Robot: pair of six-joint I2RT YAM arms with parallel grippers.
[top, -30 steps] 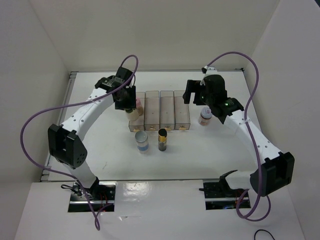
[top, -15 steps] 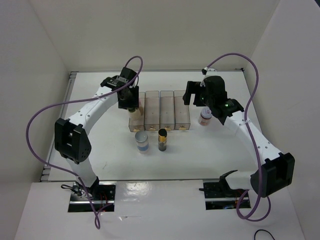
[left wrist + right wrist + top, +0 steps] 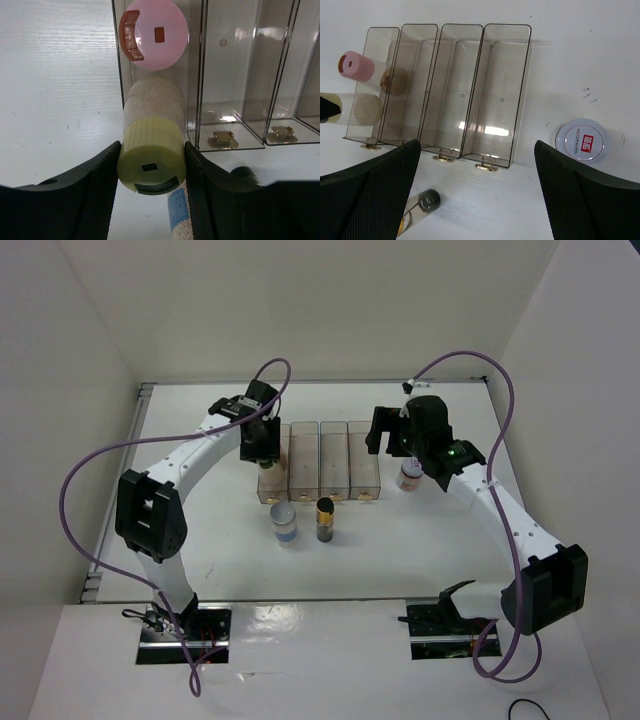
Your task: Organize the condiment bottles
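**Fig.** We are viewing the left arm (image 3: 195, 450) and right arm (image 3: 505, 515): white shells, black joint housings. Purple cables (image 3: 470, 354) are looping off each; a green light (image 3: 456, 449) is glowing on the right; the fingers (image 3: 95, 195) are showing black mesh texture.

Bins (image 3: 495, 75): clear, faintly smoky plastic, glossy, with glare patches on the floors.
Front clips (image 3: 486, 167): brass-toned metal, shiny.
Pink cap (image 3: 157, 35): smooth plastic, soft sheen.
Yellow-green cap (image 3: 151, 162): matt plastic, finely ribbed side.
Jar wall (image 3: 154, 100), above that cap in the frame: clear, showing coarse beige grains.
Pale cap (image 3: 581, 140), right of frame: smooth white plastic, printed red.
Left gripper fingers (image 3: 97, 200) and right gripper fingers (image 3: 370, 200): black, matt, fine mesh texture.
Table (image 3: 55, 75): white, matt, faint grain and scuffs.
Cable (image 3: 75, 490): purple, smooth sheath.
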